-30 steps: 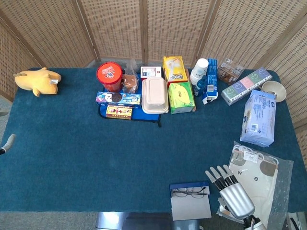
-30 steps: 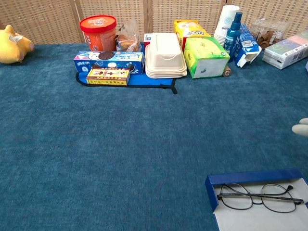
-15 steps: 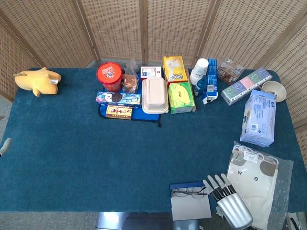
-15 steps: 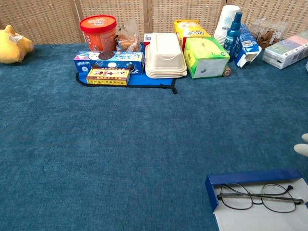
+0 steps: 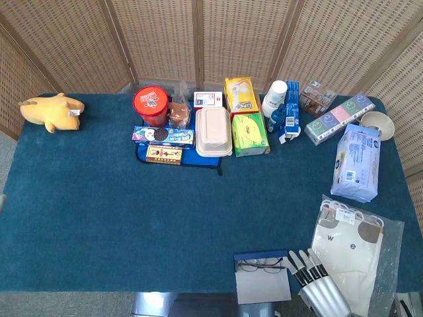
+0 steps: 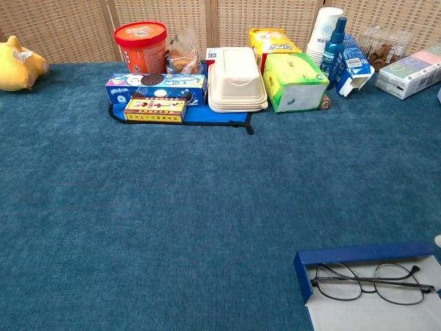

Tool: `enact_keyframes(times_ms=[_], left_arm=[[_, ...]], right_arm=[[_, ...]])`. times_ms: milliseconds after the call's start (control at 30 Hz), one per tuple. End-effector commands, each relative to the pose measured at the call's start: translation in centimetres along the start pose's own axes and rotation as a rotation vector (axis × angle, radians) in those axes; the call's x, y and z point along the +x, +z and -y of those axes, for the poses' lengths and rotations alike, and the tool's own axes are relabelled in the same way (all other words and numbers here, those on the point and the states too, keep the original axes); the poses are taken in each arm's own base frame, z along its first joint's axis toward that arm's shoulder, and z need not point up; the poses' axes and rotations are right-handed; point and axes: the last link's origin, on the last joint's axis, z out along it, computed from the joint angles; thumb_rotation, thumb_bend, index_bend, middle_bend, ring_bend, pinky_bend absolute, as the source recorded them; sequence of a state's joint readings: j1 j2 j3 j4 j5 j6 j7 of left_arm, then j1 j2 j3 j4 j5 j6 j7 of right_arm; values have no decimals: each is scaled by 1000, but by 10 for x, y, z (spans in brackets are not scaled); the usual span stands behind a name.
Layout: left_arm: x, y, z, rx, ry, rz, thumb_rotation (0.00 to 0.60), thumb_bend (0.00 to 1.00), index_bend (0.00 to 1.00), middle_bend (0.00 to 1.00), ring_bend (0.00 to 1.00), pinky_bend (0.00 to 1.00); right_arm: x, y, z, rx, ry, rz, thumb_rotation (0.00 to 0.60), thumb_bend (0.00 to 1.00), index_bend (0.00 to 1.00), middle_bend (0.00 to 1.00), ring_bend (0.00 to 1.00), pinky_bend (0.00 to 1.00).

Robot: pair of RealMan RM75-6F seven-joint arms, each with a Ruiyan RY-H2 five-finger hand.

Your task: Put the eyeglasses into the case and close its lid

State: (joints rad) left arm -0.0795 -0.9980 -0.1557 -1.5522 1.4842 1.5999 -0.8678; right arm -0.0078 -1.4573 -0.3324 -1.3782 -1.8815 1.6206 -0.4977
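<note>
The open blue case (image 5: 262,277) (image 6: 365,254) lies at the table's near edge, its grey lining showing. Thin dark-framed eyeglasses (image 5: 262,266) (image 6: 372,283) lie inside it, along its far wall. My right hand (image 5: 319,287) is just right of the case at the near edge, fingers straight and spread, holding nothing. In the chest view only a pale fingertip (image 6: 437,240) shows at the right border. Only a tip of my left hand shows at the head view's left border.
A white bag in clear plastic (image 5: 350,251) lies right of the hand. At the back stand a red tub (image 5: 150,105), snack boxes (image 5: 163,137), a white container (image 5: 213,131), green and yellow boxes (image 5: 249,134), a wipes pack (image 5: 357,162) and a yellow plush (image 5: 51,111).
My right hand has drawn back toward the near edge and slightly left, closer to the case. The left hand's tip at the left border has slid almost out of view.
</note>
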Motion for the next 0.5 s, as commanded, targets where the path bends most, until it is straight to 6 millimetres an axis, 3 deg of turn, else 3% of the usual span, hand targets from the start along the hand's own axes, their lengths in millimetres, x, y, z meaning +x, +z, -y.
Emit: enact_keyframes(times_ms=[33,500], left_arm=[[0,-2,0,1,-4,1,600,308,145,275,177,70],[3,-8,0,-5,-20,3,600,308,140,274,174,67]], right_arm=[[-3,-4,2,2,1,2,600,232,0,0,0,61],[-13,-18,12,23,17,-12,600,232,0,0,0,53]])
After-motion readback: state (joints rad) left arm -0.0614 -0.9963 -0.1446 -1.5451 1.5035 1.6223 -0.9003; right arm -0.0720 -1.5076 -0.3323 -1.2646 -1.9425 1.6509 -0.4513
